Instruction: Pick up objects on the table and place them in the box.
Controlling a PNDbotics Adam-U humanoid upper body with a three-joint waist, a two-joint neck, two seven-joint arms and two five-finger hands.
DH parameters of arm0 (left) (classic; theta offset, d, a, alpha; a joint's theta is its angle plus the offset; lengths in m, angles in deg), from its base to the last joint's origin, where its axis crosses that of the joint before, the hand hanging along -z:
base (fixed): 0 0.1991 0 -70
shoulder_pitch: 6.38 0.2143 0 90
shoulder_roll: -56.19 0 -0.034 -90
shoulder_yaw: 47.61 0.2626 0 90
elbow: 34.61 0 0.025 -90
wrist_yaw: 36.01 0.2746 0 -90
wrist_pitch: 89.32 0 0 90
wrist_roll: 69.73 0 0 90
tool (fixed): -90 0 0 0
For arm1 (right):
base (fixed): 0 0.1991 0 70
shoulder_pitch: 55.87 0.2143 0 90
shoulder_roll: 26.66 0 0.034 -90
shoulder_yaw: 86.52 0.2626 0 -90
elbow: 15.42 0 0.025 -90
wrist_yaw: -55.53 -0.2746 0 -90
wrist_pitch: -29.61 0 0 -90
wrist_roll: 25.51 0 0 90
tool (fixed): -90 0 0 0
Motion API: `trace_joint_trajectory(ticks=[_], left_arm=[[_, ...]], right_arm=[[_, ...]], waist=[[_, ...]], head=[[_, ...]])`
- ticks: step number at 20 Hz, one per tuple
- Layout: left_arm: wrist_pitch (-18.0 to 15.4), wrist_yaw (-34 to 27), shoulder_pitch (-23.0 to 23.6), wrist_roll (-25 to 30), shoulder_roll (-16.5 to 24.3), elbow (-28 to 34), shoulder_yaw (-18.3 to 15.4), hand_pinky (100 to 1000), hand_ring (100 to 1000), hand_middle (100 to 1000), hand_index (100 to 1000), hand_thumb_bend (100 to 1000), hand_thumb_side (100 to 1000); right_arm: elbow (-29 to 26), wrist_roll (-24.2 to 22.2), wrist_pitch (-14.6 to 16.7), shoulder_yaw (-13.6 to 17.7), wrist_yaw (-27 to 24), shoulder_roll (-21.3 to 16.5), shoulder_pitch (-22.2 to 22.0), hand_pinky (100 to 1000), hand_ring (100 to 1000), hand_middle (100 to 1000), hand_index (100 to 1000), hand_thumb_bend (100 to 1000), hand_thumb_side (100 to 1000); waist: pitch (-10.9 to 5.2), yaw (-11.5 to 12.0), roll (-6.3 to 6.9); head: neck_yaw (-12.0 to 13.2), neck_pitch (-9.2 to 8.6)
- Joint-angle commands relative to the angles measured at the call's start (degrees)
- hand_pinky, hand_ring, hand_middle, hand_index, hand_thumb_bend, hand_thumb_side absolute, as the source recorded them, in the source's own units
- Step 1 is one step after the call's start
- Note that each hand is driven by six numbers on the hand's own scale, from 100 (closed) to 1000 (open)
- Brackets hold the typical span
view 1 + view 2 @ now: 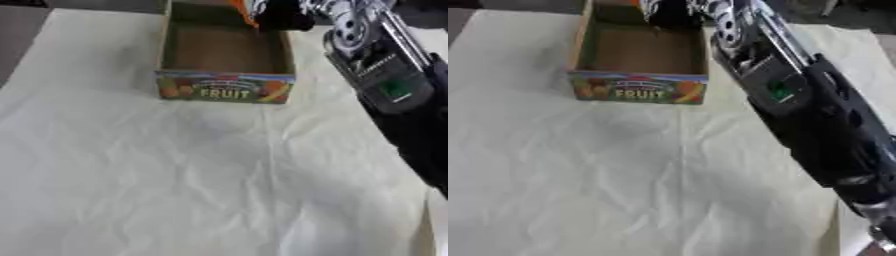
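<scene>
We see the cardboard fruit box [225, 50] at the far centre of the table, on a wrinkled cream cloth [175, 175]. Its near wall carries a colourful "FRUIT" label [225, 88] w/ fruit pics; the visible part of its brown floor is bare.

Our right arm [815, 120] comes in from the near right and stretches diagonally to the box's far right corner. The right hand [282, 16] sits over the far end of the box, dark and blurred. We can't tell if its fingers are curled or straight. An orange thing [242, 11] shows just left of the hand, over the box's far part; whether the hand grips it, we can't tell.

Left hand doesn't show in either view.
</scene>
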Motion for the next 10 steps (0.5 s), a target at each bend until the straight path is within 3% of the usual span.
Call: trace_joint_trajectory(ticks=[1,8,10], left_arm=[[-0.2,-0.4,-0.7,0.3,0.4,1.3,0.3,318,360,618,786,100,666],[-0.3,-0.7,-1.1,0.8,0.2,1.3,0.7,317,359,618,786,100,666],[-0.3,-0.8,-1.2,1.0,0.2,1.3,0.9,317,358,618,786,100,666]], right_arm=[[5.8,4.4,1.3,0.6,1.3,0.4,2.2,909,927,402,657,100,139],[16.1,11.7,3.8,0.7,4.0,2.1,4.0,892,909,414,657,100,122],[18.4,12.8,4.5,0.6,5.4,2.7,4.2,889,909,418,659,100,208]], waist=[[-0.87,0.4,0.19],[-0.08,2.2,-0.32],[0.06,2.5,-0.44]], head=[[-0.5,-1.84],[-1.8,-3.65],[-2.1,-3.66]])
